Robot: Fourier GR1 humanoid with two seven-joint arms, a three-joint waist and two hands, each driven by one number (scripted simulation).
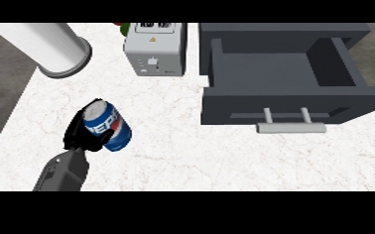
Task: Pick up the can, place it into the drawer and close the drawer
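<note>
Black fingers (82, 129) of the left hand (81, 136) curl round the blue can (110, 126), gripping it over the white tabletop (183, 148). The can tilts, its silver top toward the upper left, long axis running diagonally. The grey drawer (282, 87) stands open well to its right.

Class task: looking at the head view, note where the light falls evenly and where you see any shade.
Head view: the marble counter is evenly lit, without glare; the open drawer is darker inside; the left hand hides part of the can.
</note>
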